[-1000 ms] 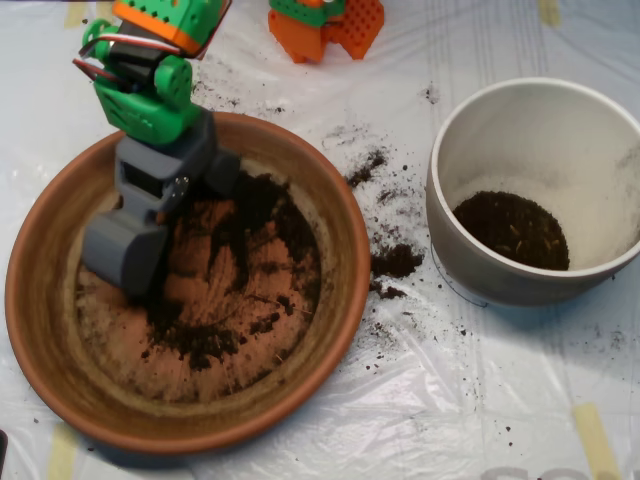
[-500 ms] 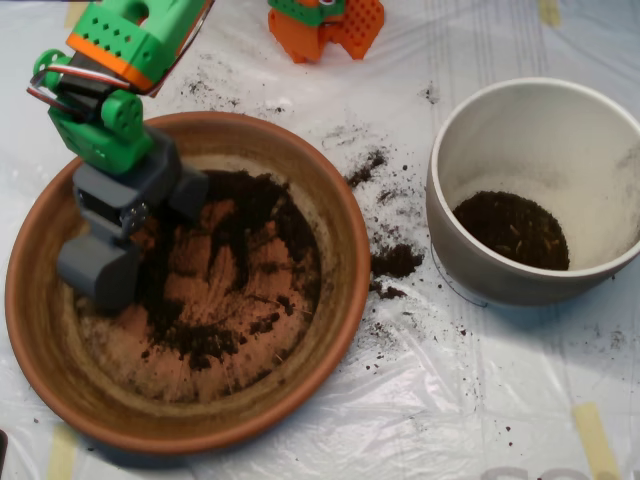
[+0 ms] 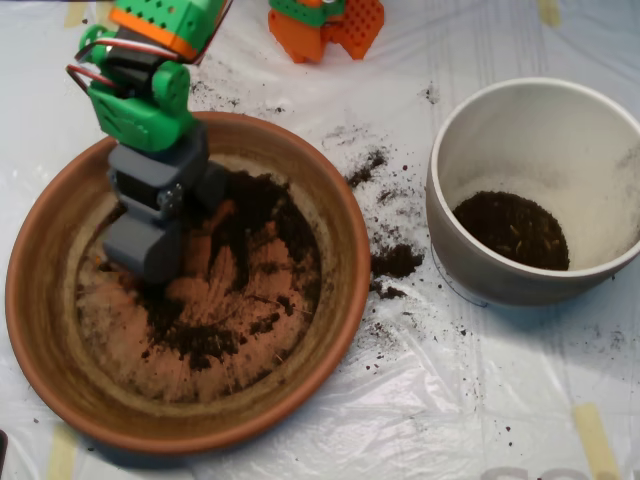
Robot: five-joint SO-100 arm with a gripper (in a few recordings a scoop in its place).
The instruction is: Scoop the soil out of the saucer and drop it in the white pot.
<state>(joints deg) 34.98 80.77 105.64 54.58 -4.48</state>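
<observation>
Overhead view of the scooping stage. The grey clamshell scoop [image 3: 148,240], carried on the green and orange arm [image 3: 145,95], sits low inside the large round terracotta saucer [image 3: 40,300], over the left part of the dish floor. Its two shells are parted, about half open, and are closing.

The dark, crumbly potting soil [image 3: 255,215] lies mostly just to the right of the scoop, in a band curving from the upper middle of the saucer down its right side, with a thinner patch below the scoop near the centre. Bare clay, scraped in streaks, shows between these patches. The scoop's place at the left margin of the heap suggests it is set to bite into the remaining soil from that side.

The off-white ceramic pot [image 3: 470,270] stands well to the right of the scoop, outside the saucer, and already holds a dark layer of soil at its bottom. Spilled crumbs [image 3: 395,260] lie on the clear plastic sheet [image 3: 420,400] between saucer and pot, along the likely carrying path. An orange part [image 3: 325,25] rests at the top edge, beyond the scoop.

The task appears partly done, with more soil left to move.
</observation>
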